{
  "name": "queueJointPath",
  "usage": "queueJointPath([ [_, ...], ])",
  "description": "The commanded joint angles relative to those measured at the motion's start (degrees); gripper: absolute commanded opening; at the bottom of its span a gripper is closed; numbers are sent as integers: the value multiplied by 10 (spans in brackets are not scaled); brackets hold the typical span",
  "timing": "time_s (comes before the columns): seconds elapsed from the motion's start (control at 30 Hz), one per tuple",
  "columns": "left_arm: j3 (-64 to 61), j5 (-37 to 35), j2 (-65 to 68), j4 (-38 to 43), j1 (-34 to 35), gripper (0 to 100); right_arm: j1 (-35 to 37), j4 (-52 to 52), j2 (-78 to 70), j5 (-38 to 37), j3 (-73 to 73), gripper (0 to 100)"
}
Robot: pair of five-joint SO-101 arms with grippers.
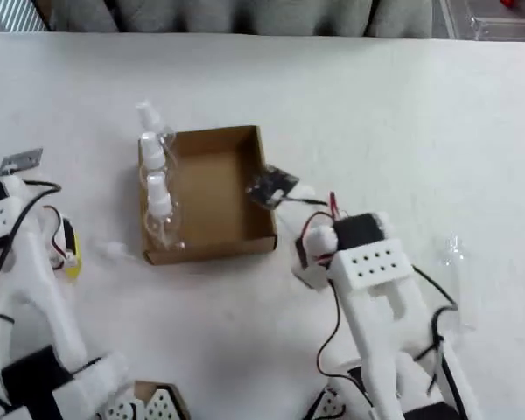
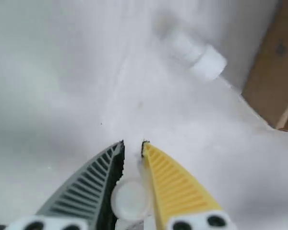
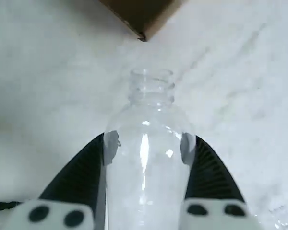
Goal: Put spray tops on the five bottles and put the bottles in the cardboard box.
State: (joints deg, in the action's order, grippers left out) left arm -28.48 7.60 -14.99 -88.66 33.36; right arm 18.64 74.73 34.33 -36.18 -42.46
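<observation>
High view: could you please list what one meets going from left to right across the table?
Left arm's yellow-fingered claw → small white spray top → brown cardboard box → right arm's black claw → loose clear plastic bottle.

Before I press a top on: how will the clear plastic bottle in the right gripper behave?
The clear plastic bottle looks empty and thin-walled, so it is probably light and may flex under a hard squeeze. Its smooth round sides between the black fingers of the right gripper could let it slip or twist.
</observation>
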Motion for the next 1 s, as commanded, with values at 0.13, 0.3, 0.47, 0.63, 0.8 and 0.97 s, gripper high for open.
queueJointPath([
  [0.13, 47, -75, -195, -25, -66, 28, -41, 0, 111, 89, 22, 74],
  [0.3, 98, -137, -251, -23, -107, 30, -37, 0, 196, 128, 55, 74],
  [0.47, 164, -193, -269, -10, -144, 31, 15, -54, 269, 127, 53, 70],
  [0.63, 209, -222, -269, 55, -171, 30, 29, -145, 335, 131, 35, 70],
  [0.8, 250, -229, -270, 69, -197, 28, 101, -209, 436, 161, -31, 37],
  [0.97, 276, -229, -302, 73, -202, 28, 145, -297, 536, 232, -135, 40],
])
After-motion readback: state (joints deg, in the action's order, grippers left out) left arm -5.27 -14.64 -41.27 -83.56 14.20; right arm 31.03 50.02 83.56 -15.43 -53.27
